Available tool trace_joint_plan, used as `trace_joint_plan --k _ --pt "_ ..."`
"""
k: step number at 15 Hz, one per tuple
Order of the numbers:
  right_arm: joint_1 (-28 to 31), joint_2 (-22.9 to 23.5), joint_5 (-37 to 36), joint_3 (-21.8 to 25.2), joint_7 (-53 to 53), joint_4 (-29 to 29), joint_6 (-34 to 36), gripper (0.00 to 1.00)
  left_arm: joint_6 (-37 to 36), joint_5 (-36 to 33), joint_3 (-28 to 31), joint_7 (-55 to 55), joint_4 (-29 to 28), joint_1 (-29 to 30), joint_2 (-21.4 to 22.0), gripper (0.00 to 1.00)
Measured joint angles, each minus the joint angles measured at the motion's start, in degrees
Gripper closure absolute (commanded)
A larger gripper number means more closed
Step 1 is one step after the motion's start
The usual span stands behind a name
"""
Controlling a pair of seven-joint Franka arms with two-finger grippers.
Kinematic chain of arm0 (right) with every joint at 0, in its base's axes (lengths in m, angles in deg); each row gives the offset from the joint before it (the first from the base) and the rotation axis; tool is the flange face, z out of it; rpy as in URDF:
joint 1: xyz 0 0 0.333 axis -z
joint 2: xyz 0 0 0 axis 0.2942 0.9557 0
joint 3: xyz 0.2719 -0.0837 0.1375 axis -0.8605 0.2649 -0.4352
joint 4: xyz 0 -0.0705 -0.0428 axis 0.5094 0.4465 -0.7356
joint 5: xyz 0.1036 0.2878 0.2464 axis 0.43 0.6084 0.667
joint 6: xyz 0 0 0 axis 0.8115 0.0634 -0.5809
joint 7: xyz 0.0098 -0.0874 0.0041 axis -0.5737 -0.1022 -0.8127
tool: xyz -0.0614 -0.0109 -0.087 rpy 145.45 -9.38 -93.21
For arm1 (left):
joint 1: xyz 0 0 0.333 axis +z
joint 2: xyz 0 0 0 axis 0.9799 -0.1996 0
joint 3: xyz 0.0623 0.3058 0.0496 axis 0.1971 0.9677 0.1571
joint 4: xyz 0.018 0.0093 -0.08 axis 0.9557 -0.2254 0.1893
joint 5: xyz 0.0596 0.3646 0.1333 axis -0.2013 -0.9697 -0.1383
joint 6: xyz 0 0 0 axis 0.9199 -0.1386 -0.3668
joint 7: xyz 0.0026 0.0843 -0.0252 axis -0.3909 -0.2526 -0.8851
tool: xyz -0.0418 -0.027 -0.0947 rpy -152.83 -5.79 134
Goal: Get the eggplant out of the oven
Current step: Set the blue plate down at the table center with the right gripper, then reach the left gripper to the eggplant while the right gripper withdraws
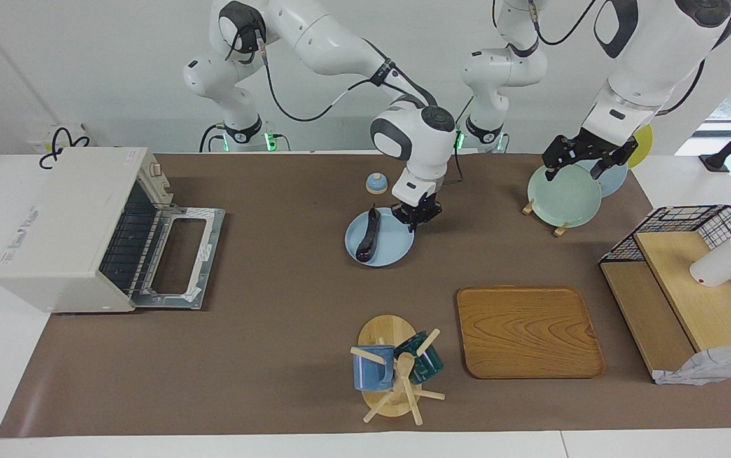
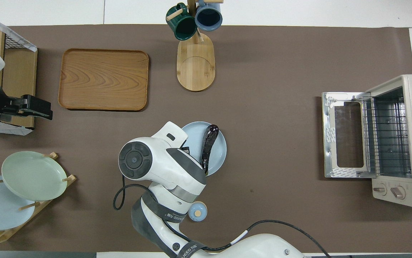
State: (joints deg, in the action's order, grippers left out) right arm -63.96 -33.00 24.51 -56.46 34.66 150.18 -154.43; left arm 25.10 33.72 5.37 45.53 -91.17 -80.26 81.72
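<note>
"What sat at the right arm's end of the table?"

"The oven (image 1: 66,222) sat by that end's edge. It was a white box. Its door (image 1: 181,257) lay folded down flat and wide open, and I could see the wire rack (image 2: 388,136) inside."

"Where was the eggplant?"

"The eggplant (image 1: 368,238) was out of the oven. It lay long and dark on a light blue plate (image 1: 397,245) in the middle of the table, a bit closer to the robots' edge than to the edge away from them."

"And the right gripper?"

"The right gripper (image 1: 417,219) was low over the rim of that plate, just beside the eggplant. There was a gap between them, so it was not holding the eggplant. The gripper was closed."

"What was near the edge farthest from the robots?"

"A wooden mug stand (image 1: 385,331) with a blue mug (image 1: 371,369) and a green mug (image 1: 425,362) on its pegs. Beside it, toward the left arm's end, lay a flat wooden tray (image 1: 527,331)."

"And the left gripper?"

"The left gripper (image 1: 584,166) hung up in the air between the tray and a pale green plate (image 1: 562,197) that stood tilted in a little rack by the robots' edge. That arm just waited. Its gripper was wide open."

"What was at the left arm's end?"

"A black wire basket (image 1: 689,216) by that end's edge."
</note>
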Motion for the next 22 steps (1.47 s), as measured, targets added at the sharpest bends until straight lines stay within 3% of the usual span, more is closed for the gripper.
trace_joint_plan --k 2,6,9,11,12,15,18,22 --pt "0.4 0.0 0.5 0.0 0.0 0.1 -1.7 0.75 0.0 0.0 0.0 0.0 0.0 0.0 0.2 0.00" --pt "1.3 -0.3 0.5 0.2 -0.5 -1.6 -0.7 0.76 0.0 0.0 0.1 0.0 0.0 0.0 0.5 0.00" --pt "4.1 -2.1 -0.3 1.1 -3.5 -4.7 7.7 0.90 0.0 0.0 0.1 -0.1 0.0 0.1 0.7 0.00" --pt "9.2 -4.8 -0.8 1.5 -9.8 -4.6 12.9 1.00 0.0 0.0 0.1 -0.1 0.0 0.1 0.7 0.00" --pt "12.5 -6.3 -0.8 1.6 -14.3 -4.1 14.8 1.00 0.1 0.0 0.1 -0.1 0.0 0.0 0.7 0.00" --pt "24.3 -11.9 -0.8 1.7 -25.7 1.5 16.6 1.00 1.9 0.6 -0.5 -1.1 -1.5 -0.7 0.8 0.00" --pt "31.6 -15.8 -2.2 1.7 -28.3 9.5 15.7 1.00 7.8 1.1 -1.1 -8.4 -6.6 -6.9 1.0 0.00" --pt "36.6 -18.9 -4.9 1.6 -30.1 24.5 2.4 1.00 18.5 3.9 -1.6 -20.1 -14.1 -16.1 0.7 0.00"
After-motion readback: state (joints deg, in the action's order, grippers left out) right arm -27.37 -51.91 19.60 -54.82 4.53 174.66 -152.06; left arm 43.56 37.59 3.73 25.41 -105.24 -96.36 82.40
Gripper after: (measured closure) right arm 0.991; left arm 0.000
